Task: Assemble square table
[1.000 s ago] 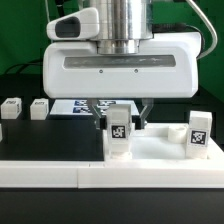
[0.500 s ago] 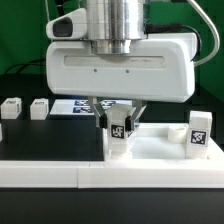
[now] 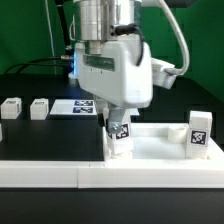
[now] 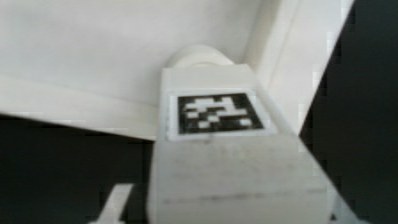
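Note:
The square table's white slab [image 3: 155, 148] lies at the middle and the exterior view's right, with a raised rim. A white tagged leg [image 3: 119, 137] stands upright on its near corner near the exterior view's middle. My gripper [image 3: 118, 126] is shut on this leg from above, with the hand turned about its vertical axis. A second leg [image 3: 199, 133] stands on the slab's right corner. In the wrist view the held leg [image 4: 217, 112] fills the middle, its tip against the slab [image 4: 89, 60], between my gripper [image 4: 224, 206].
Two loose tagged legs [image 3: 10, 107] [image 3: 38, 108] lie on the black table at the exterior view's left. The marker board [image 3: 78, 107] lies behind the gripper. A long white rail [image 3: 60, 172] runs along the front.
The hand has turned about its vertical axis while staying on the leg; its broad face now points sideways. The leg stays in place on the slab's corner.

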`<control>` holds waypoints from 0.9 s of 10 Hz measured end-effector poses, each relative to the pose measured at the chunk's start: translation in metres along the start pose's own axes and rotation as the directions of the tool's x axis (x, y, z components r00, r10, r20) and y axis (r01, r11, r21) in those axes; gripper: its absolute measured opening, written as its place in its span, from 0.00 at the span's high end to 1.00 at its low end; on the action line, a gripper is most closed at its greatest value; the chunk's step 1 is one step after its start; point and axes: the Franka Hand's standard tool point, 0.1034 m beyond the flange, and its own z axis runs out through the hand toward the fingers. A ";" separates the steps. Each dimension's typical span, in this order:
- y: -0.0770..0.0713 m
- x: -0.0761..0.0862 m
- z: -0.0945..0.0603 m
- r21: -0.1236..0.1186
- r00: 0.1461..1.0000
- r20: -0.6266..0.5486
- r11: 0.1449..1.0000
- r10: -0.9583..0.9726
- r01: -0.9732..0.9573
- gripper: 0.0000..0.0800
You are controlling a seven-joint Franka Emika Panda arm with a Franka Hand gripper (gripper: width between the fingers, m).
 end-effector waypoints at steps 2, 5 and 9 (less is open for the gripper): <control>0.006 -0.004 -0.001 0.022 0.959 0.002 0.959 0.284 -0.284 0.64; 0.007 -0.005 -0.001 0.018 0.968 -0.006 0.968 0.250 -0.250 0.40; 0.004 -0.030 -0.001 -0.043 0.958 -0.040 0.958 -0.284 0.283 0.20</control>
